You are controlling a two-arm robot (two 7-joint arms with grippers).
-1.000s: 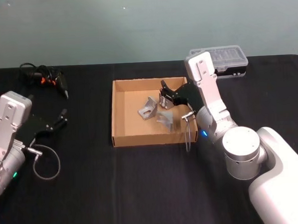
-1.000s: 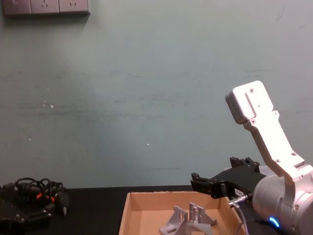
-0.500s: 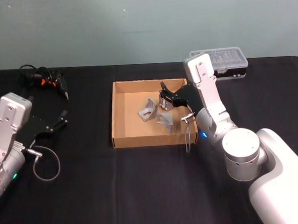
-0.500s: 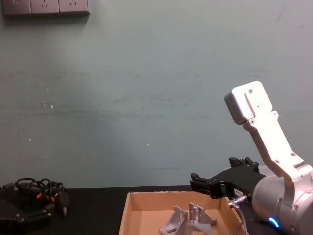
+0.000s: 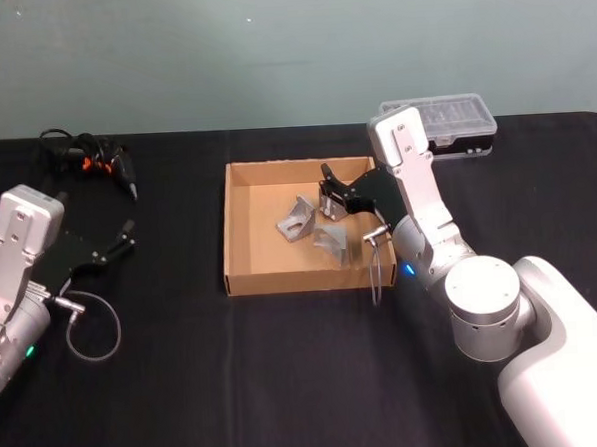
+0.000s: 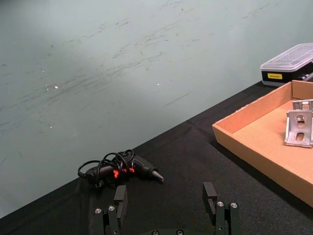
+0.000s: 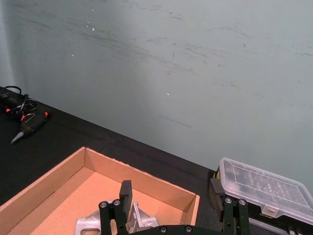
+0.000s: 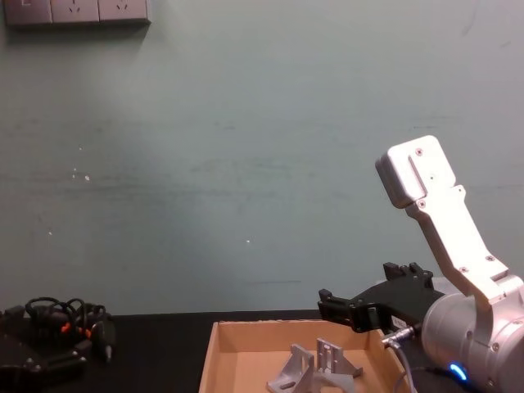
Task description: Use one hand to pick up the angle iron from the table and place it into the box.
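presently the right gripper point(image 5: 329, 195) is seen over the right part of the box point(image 5: 243, 269), its fingers point(image 7: 125, 193) spread apart with nothing clamped between them. three metal brackets are counted inside the box: one angle iron point(image 5: 297, 218) toward the middle of the floor, two more brackets point(image 5: 331, 240) just beside it, nearer the right wall. all are resting on the cardboard, apart from the gripper. in the chest view the gripper point(image 8: 354, 309) is held above the brackets and clear of them, which is judged consistent with a release already made; the placing step appears done.

the left gripper point(image 5: 119, 240) is parked low over the table point(image 5: 287, 384) well to the left of the box, fingers point(image 6: 210, 194) apart and empty. it is judged idle, kept out of the way since one arm is enough for the job.

a corded tool point(image 5: 90, 159) with orange marks is noted at the far left of the table, a clear-lidded plastic case point(image 5: 458, 120) at the far right behind the right arm. neither is touched. no angle iron is seen on the bare tabletop.
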